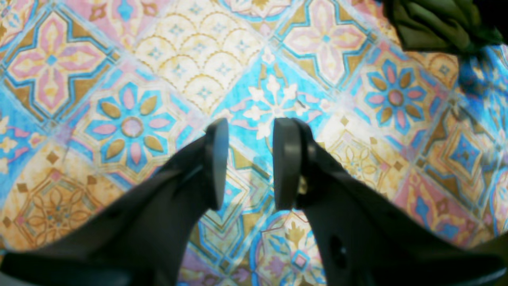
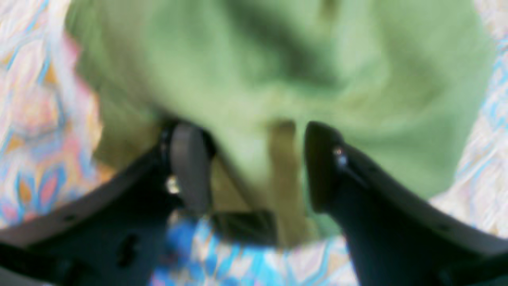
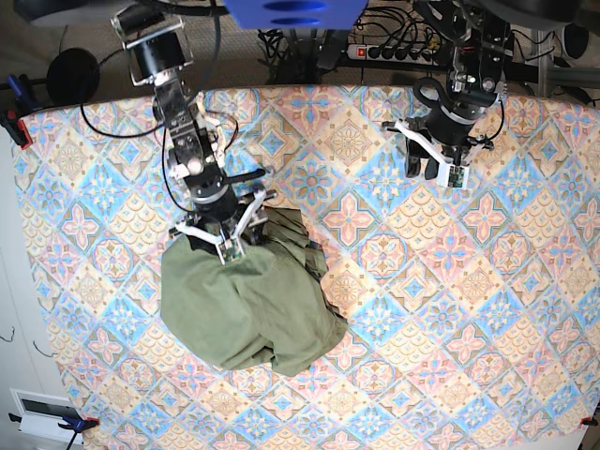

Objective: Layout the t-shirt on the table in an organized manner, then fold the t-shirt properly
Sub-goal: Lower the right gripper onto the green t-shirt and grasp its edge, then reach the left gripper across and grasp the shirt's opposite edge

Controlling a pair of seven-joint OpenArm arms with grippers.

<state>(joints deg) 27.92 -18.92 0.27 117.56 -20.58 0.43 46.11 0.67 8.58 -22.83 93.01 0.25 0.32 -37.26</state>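
T-shirt (image 3: 248,305) heaped left of centre on tabletop (image 3: 450,309). Soft, light, limp; likely best pinched at hem or shoulder. Right gripper (image 3: 223,242) fingers apart over its far edge; left gripper (image 1: 246,163) fingers apart, empty.

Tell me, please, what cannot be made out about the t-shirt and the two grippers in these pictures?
- The t-shirt: base view shows a bunched heap, so sleeves and neck are hidden in its own folds.
- Right wrist view: motion blur hides whether the right gripper pinches any cloth.
- Left wrist view: the frame's top right corner cuts off the t-shirt.
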